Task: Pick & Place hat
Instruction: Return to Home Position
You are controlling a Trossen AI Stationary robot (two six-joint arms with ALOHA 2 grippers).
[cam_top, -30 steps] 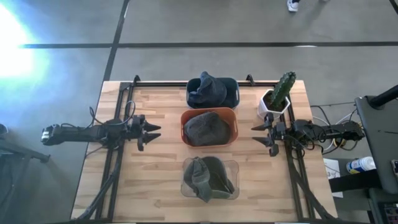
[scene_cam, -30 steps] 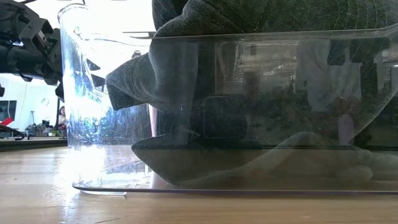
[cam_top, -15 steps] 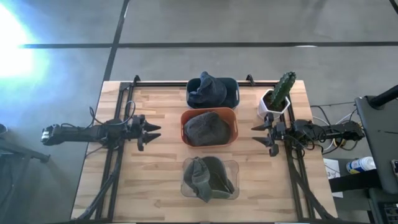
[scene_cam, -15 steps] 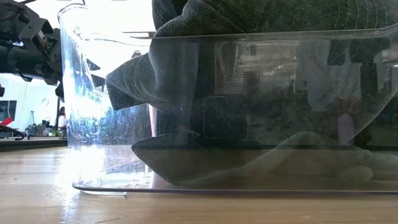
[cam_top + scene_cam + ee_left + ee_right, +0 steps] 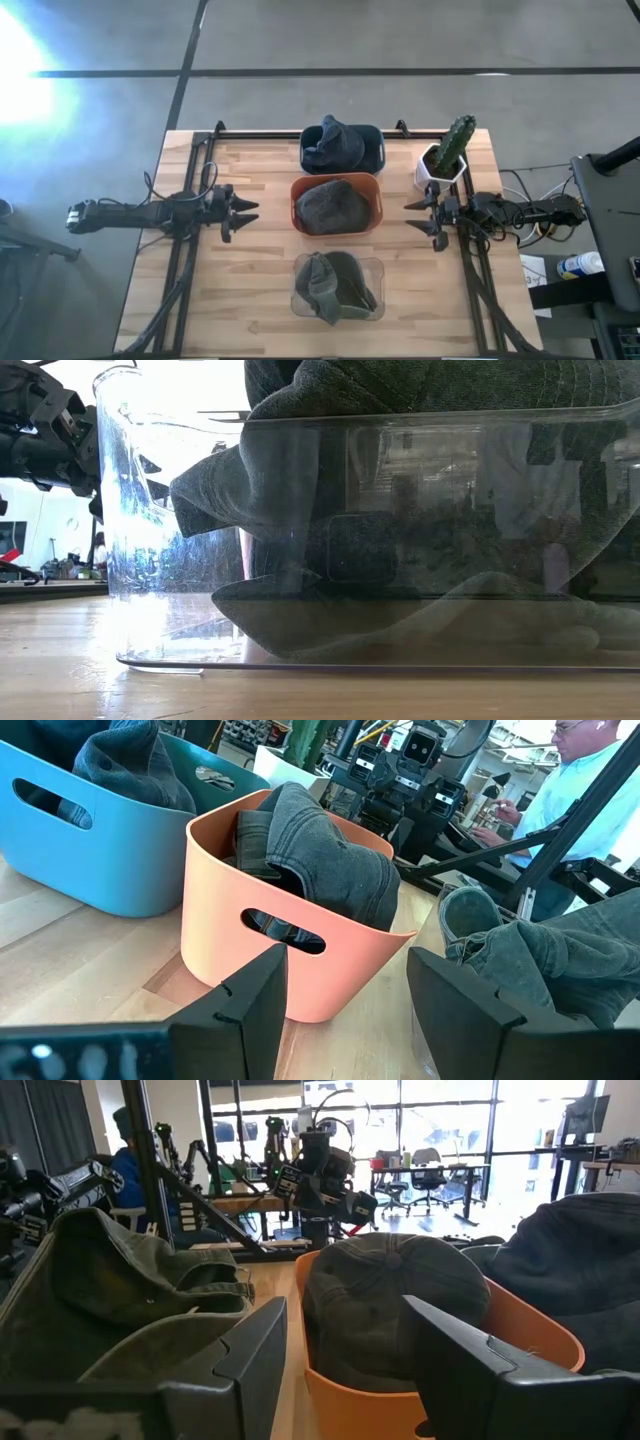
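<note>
Three bins stand in a row down the table's middle. The far blue bin (image 5: 343, 148) holds a dark blue hat (image 5: 333, 140). The middle orange bin (image 5: 337, 205) holds a dark grey cap (image 5: 331, 206). The near clear bin (image 5: 337, 288) holds an olive green hat (image 5: 337, 285), which fills the low view (image 5: 400, 510). My left gripper (image 5: 247, 212) hovers open left of the orange bin. My right gripper (image 5: 415, 218) hovers open right of it. Both wrist views show the grey cap (image 5: 320, 855) (image 5: 395, 1295) in the orange bin (image 5: 300, 950).
A potted cactus (image 5: 447, 150) in a white pot stands at the table's far right, just beyond my right arm. Bare wood (image 5: 250, 290) lies at the near left and near right of the bins. A person (image 5: 585, 780) sits in the room beyond the table.
</note>
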